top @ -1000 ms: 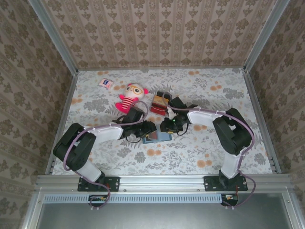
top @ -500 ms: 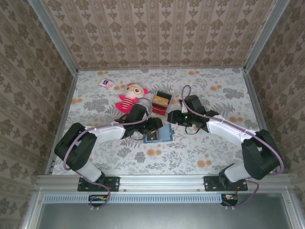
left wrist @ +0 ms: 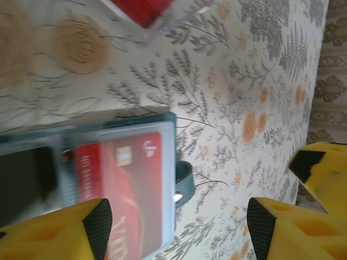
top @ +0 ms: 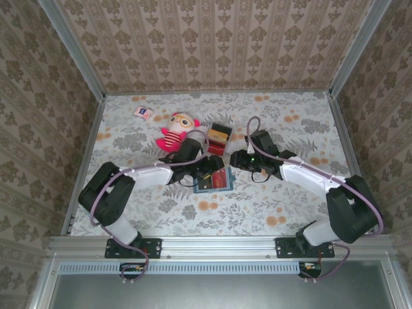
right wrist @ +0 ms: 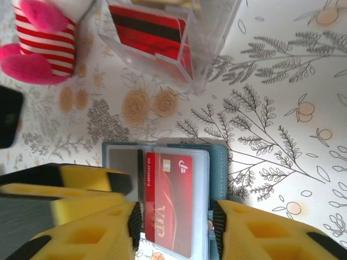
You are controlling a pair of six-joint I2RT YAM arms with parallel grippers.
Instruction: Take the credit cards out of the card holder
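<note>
While the card holder [top: 212, 187] lay spread open on the table [top: 290, 206] between the arms, just this side of the clear box [top: 219, 136], I saw a red credit card [right wrist: 169, 208] in its sleeve. Its long axis ran along the fold, chip end toward the box. The left gripper [left wrist: 179, 216] gaped wide and empty over the holder's edge. The right gripper [right wrist: 176, 216] was partly parted, straddling the card and gripping nothing.

Beige damask-patterned walls [top: 219, 45] are enclosing a floral-print tabletop [top: 290, 199] on three sides, soft light falling across it.
</note>
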